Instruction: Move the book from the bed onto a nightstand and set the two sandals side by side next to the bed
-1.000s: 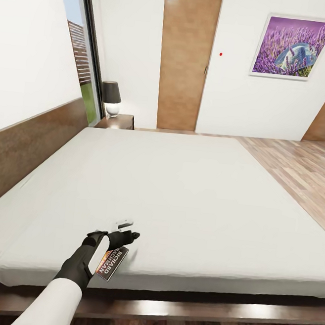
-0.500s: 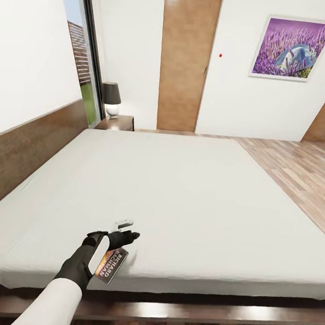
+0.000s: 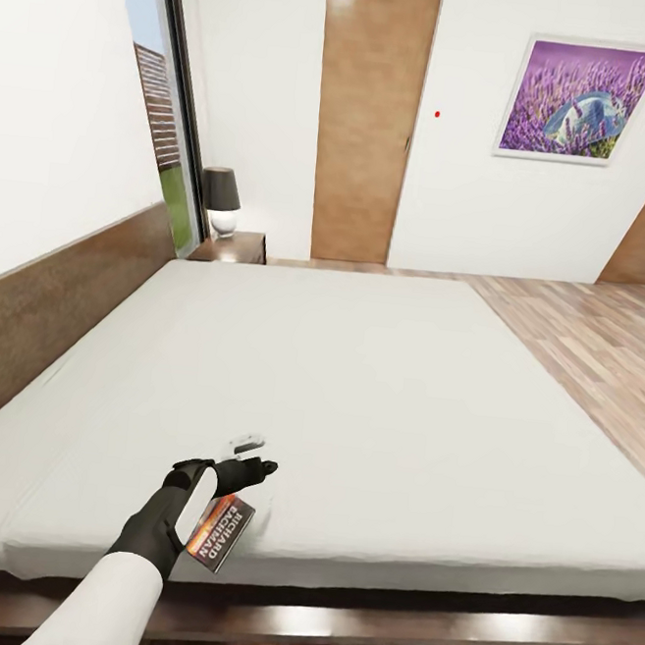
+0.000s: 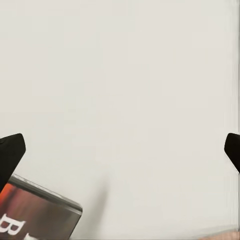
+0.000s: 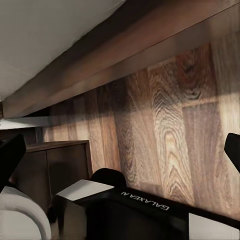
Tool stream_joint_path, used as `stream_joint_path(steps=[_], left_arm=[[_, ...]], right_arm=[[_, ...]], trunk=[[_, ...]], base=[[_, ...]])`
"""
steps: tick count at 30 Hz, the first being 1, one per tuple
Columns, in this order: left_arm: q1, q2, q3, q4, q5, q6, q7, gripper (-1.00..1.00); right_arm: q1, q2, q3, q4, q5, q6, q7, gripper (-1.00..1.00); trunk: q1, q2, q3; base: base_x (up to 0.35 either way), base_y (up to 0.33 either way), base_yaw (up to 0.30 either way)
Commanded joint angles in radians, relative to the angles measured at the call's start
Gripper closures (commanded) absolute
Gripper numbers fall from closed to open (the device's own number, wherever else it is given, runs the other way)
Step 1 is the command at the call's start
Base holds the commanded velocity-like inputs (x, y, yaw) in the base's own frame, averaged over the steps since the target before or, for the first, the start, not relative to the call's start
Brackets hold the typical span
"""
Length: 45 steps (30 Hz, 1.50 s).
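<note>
Book [image 3: 217, 533] at bed's [image 3: 384, 398] near edge, overhanging slightly, long axis running front-to-back and tilted. Left gripper [image 3: 247, 460] just above it; jaw spread wide, holding nothing. Mattress beyond is open. Right gripper: can't tell.

Ahead of my left gripper [image 3: 255, 457] I see white walls [image 3: 254, 109] and a plain brown door [image 3: 370, 120], with a lavender picture [image 3: 579, 99] further right. Far ahead to its left a tall dark-framed window [image 3: 166, 100] shows daylight beside a dark-shaded lamp [image 3: 220, 196] on a bedside table [image 3: 239, 246]. Plank floor [image 3: 597, 339] lies to the right.
</note>
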Motion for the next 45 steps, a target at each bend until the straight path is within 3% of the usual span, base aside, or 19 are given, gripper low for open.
stream_joint_path(steps=[1,35,45], left_arm=[[-0.001,-0.001,0.006,-0.001,-0.001,0.006,-0.005,-1.0],[-0.001,-0.001,0.005,-0.002,-0.001,0.006,-0.008,-1.0],[0.0,0.001,0.005,-0.004,-0.002,0.006,-0.1,-1.0]], right_arm=[[-0.002,0.0,0.0,0.004,-0.005,-0.001,0.004,-1.0],[-0.002,0.0,0.0,0.003,-0.005,-0.001,0.004,-1.0],[-0.002,0.0,0.0,0.003,-0.005,-0.001,0.005,-1.0]], trunk=[[-0.004,0.007,0.002],[-0.134,0.245,0.109],[-0.173,0.315,0.14]], base=[[0.0,0.0,0.0],[0.0,0.0,0.0],[0.0,0.0,0.0]])
